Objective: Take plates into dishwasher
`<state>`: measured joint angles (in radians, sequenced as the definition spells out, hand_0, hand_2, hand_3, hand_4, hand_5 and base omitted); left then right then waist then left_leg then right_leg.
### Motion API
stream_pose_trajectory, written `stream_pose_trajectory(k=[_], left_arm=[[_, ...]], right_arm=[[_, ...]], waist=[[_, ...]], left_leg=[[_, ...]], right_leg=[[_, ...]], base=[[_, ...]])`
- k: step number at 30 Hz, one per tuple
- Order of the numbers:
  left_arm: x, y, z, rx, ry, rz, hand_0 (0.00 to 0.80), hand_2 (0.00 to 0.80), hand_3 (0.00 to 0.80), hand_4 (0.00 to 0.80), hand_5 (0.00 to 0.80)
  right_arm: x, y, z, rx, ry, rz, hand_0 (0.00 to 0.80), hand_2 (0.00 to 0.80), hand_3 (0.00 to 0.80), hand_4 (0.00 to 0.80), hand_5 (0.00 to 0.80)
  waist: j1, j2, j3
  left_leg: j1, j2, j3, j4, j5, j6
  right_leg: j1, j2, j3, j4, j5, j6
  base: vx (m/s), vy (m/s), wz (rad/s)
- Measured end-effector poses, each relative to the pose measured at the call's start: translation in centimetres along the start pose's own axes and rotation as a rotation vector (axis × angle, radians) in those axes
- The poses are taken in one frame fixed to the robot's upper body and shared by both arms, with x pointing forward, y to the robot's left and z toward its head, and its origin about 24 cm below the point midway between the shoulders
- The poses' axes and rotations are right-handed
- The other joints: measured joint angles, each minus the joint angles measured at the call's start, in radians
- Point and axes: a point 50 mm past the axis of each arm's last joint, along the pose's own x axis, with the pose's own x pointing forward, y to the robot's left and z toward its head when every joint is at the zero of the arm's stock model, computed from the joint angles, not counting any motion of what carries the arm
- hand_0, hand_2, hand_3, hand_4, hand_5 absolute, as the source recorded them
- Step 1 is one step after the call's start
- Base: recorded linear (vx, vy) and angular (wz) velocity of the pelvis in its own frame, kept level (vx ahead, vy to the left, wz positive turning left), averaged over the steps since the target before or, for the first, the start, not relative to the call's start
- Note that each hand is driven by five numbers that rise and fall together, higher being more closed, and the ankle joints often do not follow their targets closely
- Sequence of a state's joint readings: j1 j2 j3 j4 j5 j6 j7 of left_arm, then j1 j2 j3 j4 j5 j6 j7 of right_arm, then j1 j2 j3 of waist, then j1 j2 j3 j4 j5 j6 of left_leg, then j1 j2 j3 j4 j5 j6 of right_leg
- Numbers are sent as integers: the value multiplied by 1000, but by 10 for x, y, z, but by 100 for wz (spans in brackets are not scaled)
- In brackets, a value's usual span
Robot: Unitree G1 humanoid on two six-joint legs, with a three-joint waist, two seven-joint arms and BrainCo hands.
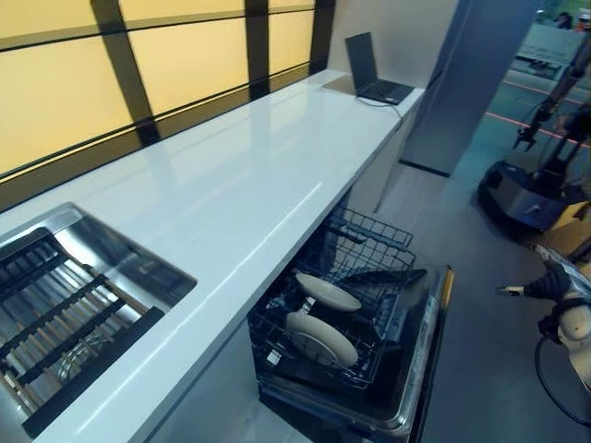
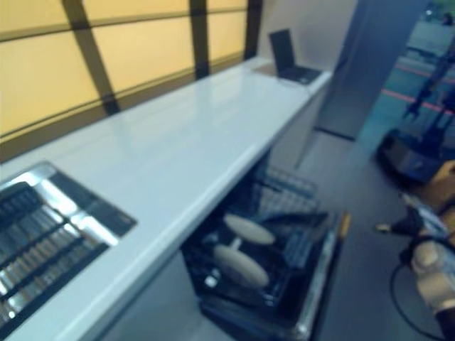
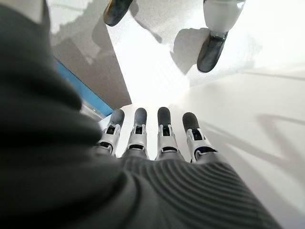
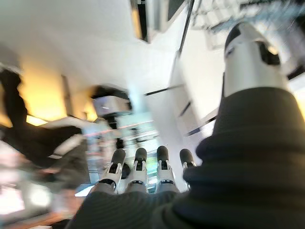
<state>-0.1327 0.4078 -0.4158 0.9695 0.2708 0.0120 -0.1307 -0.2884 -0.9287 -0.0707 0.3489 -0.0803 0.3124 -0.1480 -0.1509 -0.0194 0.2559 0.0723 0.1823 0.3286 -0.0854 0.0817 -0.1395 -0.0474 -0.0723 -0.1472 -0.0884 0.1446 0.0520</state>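
Note:
Two white plates stand on edge in the dishwasher's pulled-out lower rack, under the white counter. The dishwasher door lies folded down to the right, away from the counter. My right hand hangs at the right edge of the eye views, beyond the door and apart from the rack. In its wrist view its fingers are straight and hold nothing. My left hand shows only in the left wrist view, fingers straight, empty, pointing at the pale floor.
A steel sink with a dark slatted rack is sunk in the counter's near left end. A laptop sits at the far end. Another robot on a wheeled base stands on the floor at the far right.

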Motion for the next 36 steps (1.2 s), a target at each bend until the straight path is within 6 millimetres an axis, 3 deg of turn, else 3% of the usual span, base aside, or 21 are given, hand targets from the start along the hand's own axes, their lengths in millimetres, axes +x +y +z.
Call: stream_pose_trajectory(k=[3,8,11,14,17,21,31,36], left_arm=[[2,-2,7,28,-14,-12,0,0,0,0,0],[8,-3,38,5,-113,-12,0,0,0,0,0],[10,-9,54,-28,-170,-15,0,0,0,0,0],[11,-6,64,-39,-207,-7,0,0,0,0,0],[11,-1,71,-52,-234,17,0,0,0,0,0],[11,6,82,-65,-276,35,0,0,0,0,0],[11,11,94,-55,-297,41,0,0,0,0,0],[13,3,99,-67,-283,21,0,0,0,0,0]], right_arm=[[1,8,-15,121,89,9,0,0,0,0,0],[0,15,-42,328,237,8,0,0,0,0,0],[1,22,-42,489,257,20,0,0,0,0,0],[-1,34,-40,637,263,54,0,0,0,0,0],[0,57,-30,867,266,130,0,0,0,0,0],[-5,81,-24,1050,253,228,0,0,0,0,0],[-27,145,8,1180,186,515,0,0,0,0,0],[-30,149,10,1184,165,558,0,0,0,0,0]], waist=[[-26,33,-15],[-35,109,18],[-60,172,60],[-62,210,111],[-80,226,163],[-80,250,197],[-75,257,208],[-74,258,209]], left_leg=[[-26,-9,1,0,0,2],[-55,-33,1,-1,-4,13],[-74,-54,2,-4,-10,24],[-88,-66,2,-4,-12,27],[-104,-71,2,-5,-12,28],[-116,-74,2,-3,-10,24],[-126,-75,-1,-6,-10,24],[-120,-73,1,-5,-10,24]], right_leg=[[-36,-5,20,-1,10,3],[-92,-21,60,-1,32,10],[-120,-37,74,-1,41,22],[-148,-45,87,-1,53,25],[-173,-50,87,-1,60,23],[-191,-52,88,0,62,23],[-199,-56,82,-1,63,24],[-199,-60,41,2,69,18]], base=[[-131,64,-22],[-85,104,-22],[-83,75,-14],[-80,43,-23],[-61,32,-13],[-39,14,-7],[-3,0,0],[22,8,-5]])
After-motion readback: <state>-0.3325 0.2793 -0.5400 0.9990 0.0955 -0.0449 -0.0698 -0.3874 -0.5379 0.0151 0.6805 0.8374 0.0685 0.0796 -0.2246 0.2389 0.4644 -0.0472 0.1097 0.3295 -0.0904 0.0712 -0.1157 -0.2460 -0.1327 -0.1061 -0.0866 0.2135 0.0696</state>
